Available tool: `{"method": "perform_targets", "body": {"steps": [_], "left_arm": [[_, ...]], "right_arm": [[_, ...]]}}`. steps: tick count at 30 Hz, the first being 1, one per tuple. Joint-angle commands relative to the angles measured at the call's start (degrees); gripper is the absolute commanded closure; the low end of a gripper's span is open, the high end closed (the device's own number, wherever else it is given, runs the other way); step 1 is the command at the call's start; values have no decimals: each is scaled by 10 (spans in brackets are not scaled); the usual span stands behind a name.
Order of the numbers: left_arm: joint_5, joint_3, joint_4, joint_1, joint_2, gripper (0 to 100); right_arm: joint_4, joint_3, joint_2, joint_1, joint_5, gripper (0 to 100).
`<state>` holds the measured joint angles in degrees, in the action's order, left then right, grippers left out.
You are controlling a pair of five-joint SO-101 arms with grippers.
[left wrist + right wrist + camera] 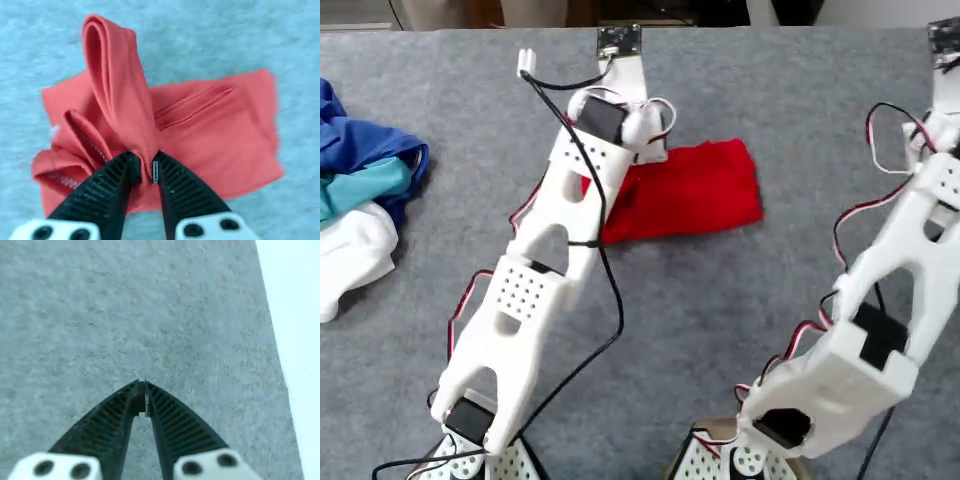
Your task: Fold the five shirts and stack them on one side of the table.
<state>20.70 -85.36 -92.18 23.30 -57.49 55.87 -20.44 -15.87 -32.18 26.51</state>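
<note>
A grey felt worktop (740,300) carries a crumpled heap of blue, teal and white shirts (360,200) at its left edge. Mid-worktop lies a half-folded red cloth shirt (695,190), its raised fold pinched by the left hand (143,170). The right hand (145,400), pressed together, hangs over the felt near the right edge.

Single shirt (695,190) lies near the middle of the table (720,300), toward its far side. Heap of shirts (360,200) lies at the left edge, well apart from it. Left arm (550,260) extends from the near edge over the single shirt's left part, with the left gripper (143,167) clamped on a raised fold. Right arm (890,300) stands along the right side, with the right gripper (141,390) over bare table beside an edge.
</note>
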Motion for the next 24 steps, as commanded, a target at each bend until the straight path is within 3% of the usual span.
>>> {"method": "perform_targets", "body": {"steps": [1, 19, 24], "left_arm": [[103, -24, 25, 17, 10, 981], [107, -19, 149, 114, 9, 981], [107, 39, 197, 134, 9, 981]], "right_arm": [[6, -60, -31, -15, -13, 990], [43, -125, -91, -10, -13, 990], [47, -125, -90, -10, -8, 990]]}}
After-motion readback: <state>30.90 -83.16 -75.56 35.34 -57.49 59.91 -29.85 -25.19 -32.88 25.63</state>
